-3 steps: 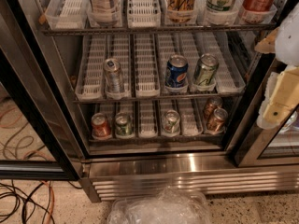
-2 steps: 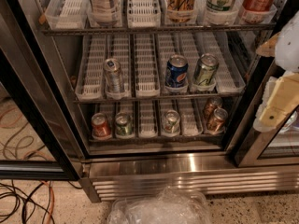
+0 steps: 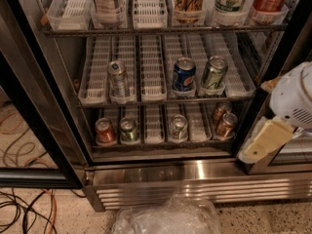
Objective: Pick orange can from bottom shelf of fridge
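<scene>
- While the orange can [image 3: 226,125] stood in the rightmost lane of the bottom shelf [image 3: 155,126], the gripper [image 3: 263,143] hung just right of it.
- The gripper was spread fully open.

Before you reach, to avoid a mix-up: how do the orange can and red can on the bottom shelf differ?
Orange can: copper-toned, rightmost lane, near the gripper outside the fridge. Red can: red, leftmost lane, far from it. Both sit at the shelf front, silver lids up.

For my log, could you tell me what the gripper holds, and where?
Nothing; the gripper is at right, apart from the orange can on the bottom shelf.
</scene>
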`<state>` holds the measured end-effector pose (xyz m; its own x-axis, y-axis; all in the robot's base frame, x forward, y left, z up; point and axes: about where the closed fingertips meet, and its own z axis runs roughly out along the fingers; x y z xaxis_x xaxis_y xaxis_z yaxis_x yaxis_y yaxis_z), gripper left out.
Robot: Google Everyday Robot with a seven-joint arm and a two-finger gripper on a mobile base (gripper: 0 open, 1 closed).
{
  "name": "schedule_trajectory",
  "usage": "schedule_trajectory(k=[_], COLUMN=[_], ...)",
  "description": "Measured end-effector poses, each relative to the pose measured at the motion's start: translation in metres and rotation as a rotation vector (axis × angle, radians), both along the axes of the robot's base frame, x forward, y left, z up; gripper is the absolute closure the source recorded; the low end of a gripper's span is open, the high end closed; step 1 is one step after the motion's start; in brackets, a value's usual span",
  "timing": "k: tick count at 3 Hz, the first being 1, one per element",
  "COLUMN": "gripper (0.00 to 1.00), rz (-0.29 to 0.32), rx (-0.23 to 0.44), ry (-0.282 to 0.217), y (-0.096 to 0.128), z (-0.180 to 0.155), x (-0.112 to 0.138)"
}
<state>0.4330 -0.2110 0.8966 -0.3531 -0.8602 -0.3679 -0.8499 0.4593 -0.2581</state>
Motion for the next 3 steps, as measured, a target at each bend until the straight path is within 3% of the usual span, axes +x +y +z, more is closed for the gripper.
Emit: schedule_trajectory(k=[1, 2, 3], gripper=[0.00, 0.00, 0.00], rz=[-0.016, -0.016, -0.060], rx=[0.012, 0.012, 0.079], ry=[-0.066, -0.066, -0.085], y=[0.001, 0.001, 0.008], z=[0.002, 0.002, -0.011], x=[0.014, 0.014, 0.018])
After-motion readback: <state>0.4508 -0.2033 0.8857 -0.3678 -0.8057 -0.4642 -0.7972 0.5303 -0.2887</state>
